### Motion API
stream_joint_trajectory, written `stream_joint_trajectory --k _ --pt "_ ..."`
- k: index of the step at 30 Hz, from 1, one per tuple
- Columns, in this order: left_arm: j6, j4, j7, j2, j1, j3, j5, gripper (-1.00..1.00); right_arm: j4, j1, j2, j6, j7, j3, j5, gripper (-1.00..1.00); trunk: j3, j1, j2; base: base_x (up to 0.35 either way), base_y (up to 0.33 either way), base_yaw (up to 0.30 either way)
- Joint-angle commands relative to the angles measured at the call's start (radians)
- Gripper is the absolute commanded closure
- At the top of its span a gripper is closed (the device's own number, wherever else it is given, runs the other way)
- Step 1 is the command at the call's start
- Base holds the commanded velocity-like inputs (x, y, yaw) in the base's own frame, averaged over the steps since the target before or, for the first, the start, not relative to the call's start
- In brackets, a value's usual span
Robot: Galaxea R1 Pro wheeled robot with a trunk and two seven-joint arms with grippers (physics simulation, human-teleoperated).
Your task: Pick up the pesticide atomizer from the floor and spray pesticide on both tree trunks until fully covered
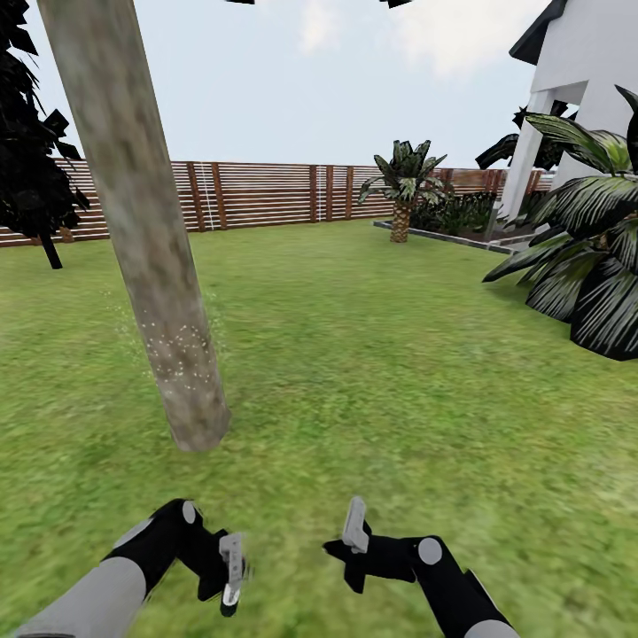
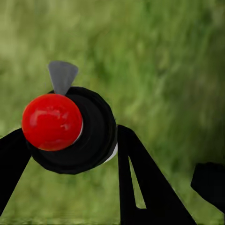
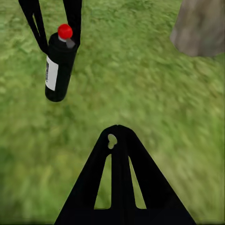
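The left gripper is clamped around the black, red-capped pesticide atomizer, held above the lawn near the tree trunk. White pesticide specks dot the trunk's lower part. The right gripper holds nothing; whether its jaws are parted I cannot tell.

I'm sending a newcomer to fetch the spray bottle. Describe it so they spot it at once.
Start at the thick grey-beige tree trunk rising from the lawn well in front of the wooden fence. Just in front of its base, the left claw is shut on the spray bottle, holding it above the grass. It is a black cylinder with a white label and a red cap, unlike anything nearby.
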Motion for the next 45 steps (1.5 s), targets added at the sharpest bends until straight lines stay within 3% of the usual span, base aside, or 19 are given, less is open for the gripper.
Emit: stream_joint_trajectory --k 1,2,5,6,7,8,10,11,13,14,17,19,21,23,25,28,32,45 --pt "0.0 0.0 -0.001 0.016 0.001 0.002 0.003 1.0 0.001 0.0 -0.004 0.0 0.0 -0.001 0.0 1.0 0.0 0.0 0.0 0.0 0.0 0.0" --pt "0.0 0.001 -0.001 0.03 0.002 0.002 0.004 1.0 0.001 0.0 -0.014 0.0 0.0 -0.001 0.0 -1.0 0.0 0.0 0.0 0.0 0.0 0.0" --pt "0.044 0.001 0.007 0.053 0.005 0.007 0.011 1.0 0.001 0.0 -0.036 0.0 -0.004 -0.002 0.0 -1.0 0.0 0.0 0.0 0.0 0.0 0.0" --pt "0.071 0.0 0.027 0.054 0.016 0.024 0.019 1.0 0.001 0.0 -0.05 0.0 -0.006 -0.005 0.0 -1.0 0.0 0.0 0.0 0.0 0.0 0.0" --pt "0.089 0.0 0.078 0.052 0.033 0.062 0.037 1.0 0.001 0.001 -0.077 0.0 -0.008 -0.035 -0.002 -1.0 0.0 0.0 0.0 0.0 0.0 0.0" --pt "0.097 0.0 0.149 0.048 0.054 0.108 0.059 1.0 0.001 0.001 -0.102 -0.001 -0.009 -0.096 -0.004 -1.0 0.0 0.0 0.0 0.0 0.0 0.0" --pt "0.099 0.001 0.287 0.045 0.087 0.195 0.116 1.0 0.002 0.003 -0.127 -0.001 -0.012 -0.268 -0.008 -1.0 0.0 0.0 0.0 0.0 0.0 0.0" --pt "0.098 0.001 0.378 0.044 0.108 0.253 0.168 1.0 0.003 0.004 -0.144 -0.002 -0.028 -0.417 -0.007 -1.0 0.0 0.0 0.0 0.0 0.0 0.0" --pt "0.064 0.001 0.564 0.042 0.157 0.346 0.298 1.0 0.002 0.006 -0.173 -0.003 -0.092 -0.681 -0.006 -1.0 0.0 0.0 0.0 0.0 0.0 0.0" --pt "-0.036 0.003 0.684 0.042 0.2 0.383 0.399 1.0 0.0 0.015 -0.184 -0.004 -0.124 -0.816 -0.005 -1.0 0.0 0.0 0.0 0.0 0.0 0.0" --pt "-0.257 0.012 0.86 0.042 0.304 0.407 0.539 1.0 -0.004 0.077 -0.192 -0.031 -0.148 -0.977 -0.005 -1.0 0.0 0.0 0.0 0.0 0.0 0.0" --pt "-0.319 0.03 0.968 0.043 0.336 0.413 0.61 1.0 -0.004 0.114 -0.19 -0.101 -0.196 -1.083 -0.006 -1.0 0.0 0.0 0.0 0.0 0.0 0.0" --pt "-0.344 0.074 1.027 0.047 0.355 0.418 0.685 1.0 0.0 0.135 -0.187 -0.168 -0.253 -1.183 -0.001 -1.0 0.0 0.0 0.0 0.0 0.0 0.0" --pt "-0.408 0.112 1.046 0.048 0.369 0.423 0.763 1.0 0.0 0.162 -0.184 -0.198 -0.271 -1.218 0.002 -1.0 0.0 0.0 0.0 0.0 0.0 0.0" --pt "-0.441 0.156 1.051 0.046 0.377 0.423 0.792 1.0 0.001 0.171 -0.179 -0.206 -0.277 -1.224 0.003 -1.0 0.0 0.0 0.0 0.0 0.0 0.0" --pt "-0.453 0.194 1.052 0.052 0.381 0.425 0.797 1.0 -0.001 0.174 -0.171 -0.21 -0.28 -1.224 0.003 -1.0 0.0 0.0 0.0 0.0 0.0 0.0" --pt "-0.457 0.197 1.051 0.055 0.4 0.424 0.798 1.0 -0.007 0.175 -0.11 -0.21 -0.281 -1.227 0.006 -1.0 0.0 0.0 0.0 0.0 0.0 0.0" --pt "-0.456 0.199 1.053 0.063 0.413 0.425 0.799 1.0 -0.008 0.175 -0.104 -0.21 -0.282 -1.23 0.015 -1.0 0.0 0.0 0.0 -0.164 0.004 0.098"
